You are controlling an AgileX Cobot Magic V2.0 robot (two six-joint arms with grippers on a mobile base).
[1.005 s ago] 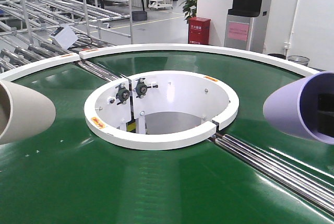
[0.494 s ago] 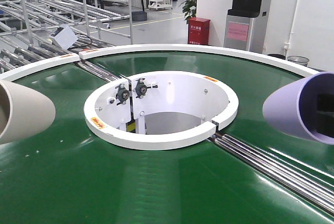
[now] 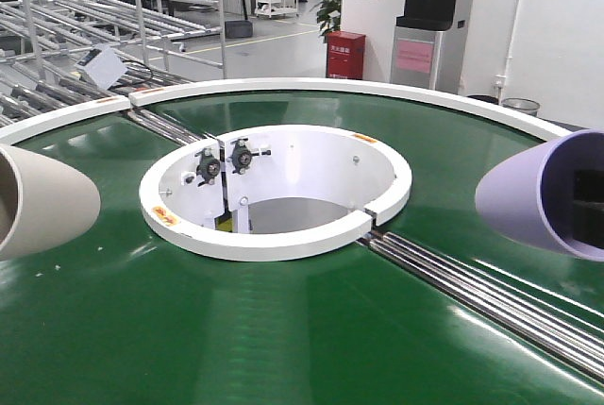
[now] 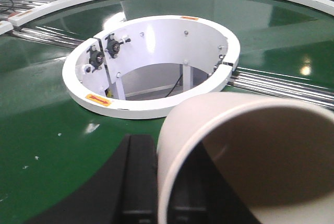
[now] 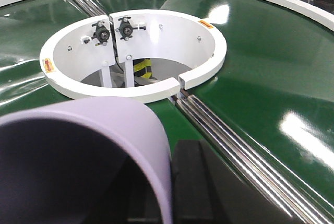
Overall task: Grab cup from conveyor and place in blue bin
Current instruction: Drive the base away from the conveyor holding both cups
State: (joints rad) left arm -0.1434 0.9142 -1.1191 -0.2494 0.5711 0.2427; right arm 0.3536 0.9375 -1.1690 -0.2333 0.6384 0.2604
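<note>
Your left fingers [image 4: 136, 182] are clamped on the beige cup [image 4: 245, 106], left of the white well [image 3: 274, 243] in the conveyor [image 3: 283, 339]. Your right fingers [image 5: 190, 182] grip the lavender cup [image 5: 78, 122], right of it. Both look light and slick, so pinch the rim gently.

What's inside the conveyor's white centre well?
Two black bearing blocks on its wall, white legs and a yellow-black striped part; the near rim hides whatever lies below it.
</note>
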